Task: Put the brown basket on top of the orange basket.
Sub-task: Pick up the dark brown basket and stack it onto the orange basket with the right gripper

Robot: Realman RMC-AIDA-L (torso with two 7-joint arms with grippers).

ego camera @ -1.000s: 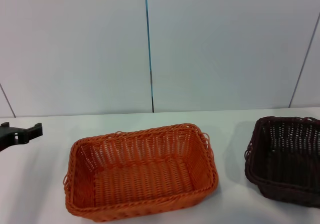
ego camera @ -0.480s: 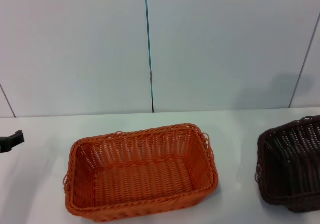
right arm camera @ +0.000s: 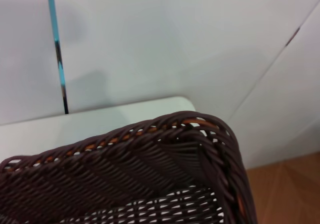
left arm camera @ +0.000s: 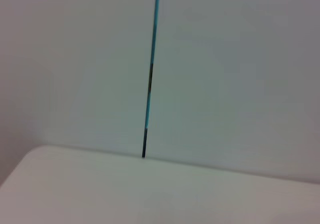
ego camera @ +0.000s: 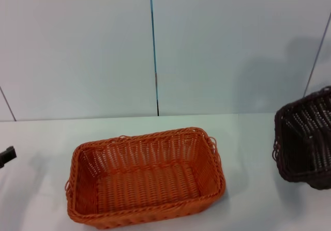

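Table: the white tabletop [ego camera: 243, 138] carries the work, with a pale panelled wall [ego camera: 77, 45] behind it; I see nothing else on it.
Orange basket: the bright orange rectangular woven wicker basket [ego camera: 145, 176] sits flat at centre front of the head view, mouth up, interior bare, long side roughly across my view.
Brown basket: the dark chocolate-brown rectangular woven wicker basket [ego camera: 305, 143] is at the far right edge of the head view, well apart from the orange one, tilted and, as I judge it, lifted clear of the table. The right wrist view is filled by its braided rim corner [right arm camera: 200, 129].
Right gripper: not visible in any view; I cannot tell whether its fingers are open or closed. I judge it is carrying the brown basket by the rim.
Left gripper: only a dark sliver [ego camera: 6, 156] shows at the left edge, parked low; I cannot tell its finger state either.
Step in hand: carry across. I would level the brown basket first, keep it above the orange rim while travelling left, match its long side, then lower straight down so it nests squarely.
Risk: a tilted descent could catch a rim and shove the orange basket.
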